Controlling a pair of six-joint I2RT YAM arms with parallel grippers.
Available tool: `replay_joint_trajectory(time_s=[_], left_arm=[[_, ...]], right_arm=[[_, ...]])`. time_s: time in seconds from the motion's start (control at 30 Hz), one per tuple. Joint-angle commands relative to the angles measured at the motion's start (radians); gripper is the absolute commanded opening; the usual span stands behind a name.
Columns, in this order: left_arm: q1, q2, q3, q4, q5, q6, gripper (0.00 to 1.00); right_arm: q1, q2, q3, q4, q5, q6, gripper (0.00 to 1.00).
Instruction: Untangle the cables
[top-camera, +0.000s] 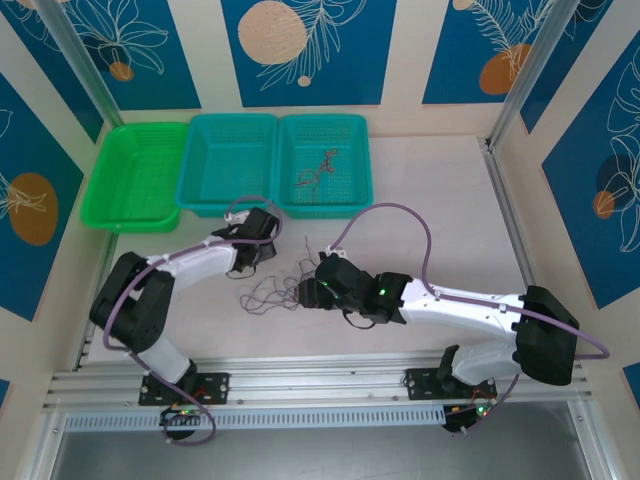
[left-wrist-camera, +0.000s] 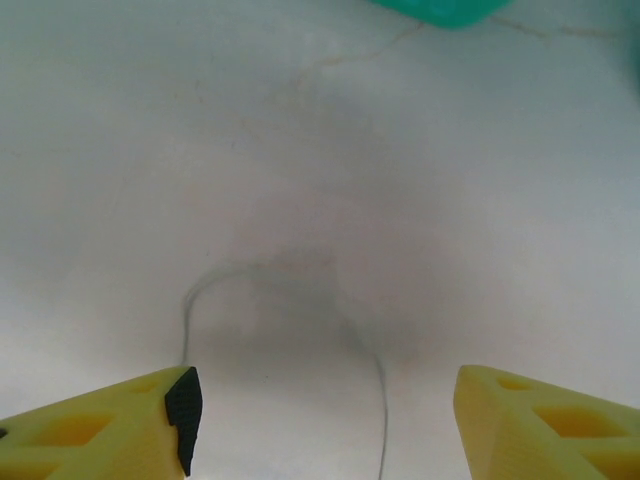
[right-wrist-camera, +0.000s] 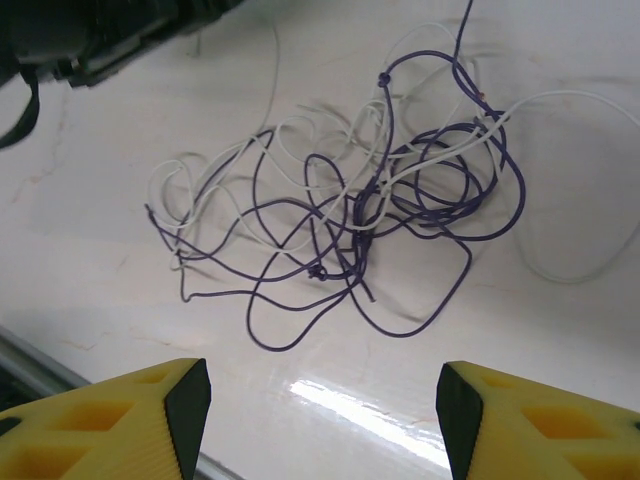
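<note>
A loose tangle of thin cables (top-camera: 272, 293) lies on the table between my two grippers. In the right wrist view the tangle (right-wrist-camera: 365, 205) is dark purple and whitish strands looped through each other, just beyond my right gripper (right-wrist-camera: 320, 405), which is open and holds nothing. The right gripper (top-camera: 305, 290) sits at the tangle's right edge. My left gripper (top-camera: 262, 260) hovers at the tangle's upper left. In its own view the left gripper (left-wrist-camera: 322, 400) is open, with one pale thin cable (left-wrist-camera: 383, 420) curving on the table between its fingers, untouched. A reddish-brown cable (top-camera: 318, 170) lies in the right teal basket.
Three baskets line the back: a green basket (top-camera: 100, 190), a left teal basket (top-camera: 232, 117) and the right teal basket (top-camera: 325, 117). A basket corner (left-wrist-camera: 450, 10) shows ahead of the left gripper. Lilac arm cables (top-camera: 400, 210) arch over the table. A metal rail (top-camera: 300, 385) runs along the near edge.
</note>
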Motion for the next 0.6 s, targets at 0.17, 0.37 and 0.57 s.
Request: replay_joint_trajectory(time_s=[0.17, 0.37, 0.57], left_arm=[[0.029, 0.131, 0.076, -0.046, -0.094, -0.066, 0.64], [0.037, 0.159, 0.053, -0.030, -0.089, -0.059, 0.41], [0.038, 0.156, 0.024, -0.002, -0.022, -0.031, 0.17]], right_arm=[[0.013, 0.024, 0.061, -0.024, 0.053, -0.009, 0.64], [0.020, 0.009, 0.062, -0.041, 0.054, -0.012, 0.64], [0.041, 0.067, 0.100, -0.042, 0.086, -0.064, 0.64]])
